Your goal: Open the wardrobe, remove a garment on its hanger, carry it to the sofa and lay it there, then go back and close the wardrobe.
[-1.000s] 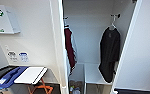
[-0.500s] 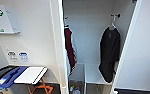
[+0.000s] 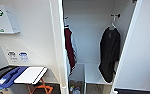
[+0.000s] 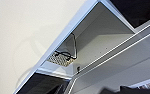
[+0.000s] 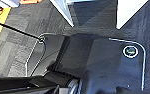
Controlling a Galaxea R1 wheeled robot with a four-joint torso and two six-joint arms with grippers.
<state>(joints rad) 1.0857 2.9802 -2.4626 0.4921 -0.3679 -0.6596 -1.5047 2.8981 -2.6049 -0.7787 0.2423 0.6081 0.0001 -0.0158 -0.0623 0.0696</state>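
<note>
1. Grippers: can't tell the state of either one. The wrist views give no readable fingers and nothing visibly held.
2. Left wrist view looks slantingly down along white wardrobe panels, with a shelf edge and a dark cable (image 4: 72, 48) near a perforated patch. Right wrist view looks down at grey carpet and the robot's own dark base.
3. Wardrobe (image 3: 59, 45) is open, interior exposed, so the first step looks done (right door (image 3: 143, 50) swung wide).
4. Garment (image 3: 109, 53) hangs on its hanger (image 3: 112, 25) from the rail at the right of the interior, untouched. Dark red garment (image 3: 69, 48) hangs at the left.
5. Left, by my read: take the garment out, carry it to the sofa, lay it down, return and close up.
6. Hard to make out: hanger hook and rail are blurred; clutter at the wardrobe's bottom is unreadable; folding table (image 3: 31, 75) at the left is cut off.
</note>
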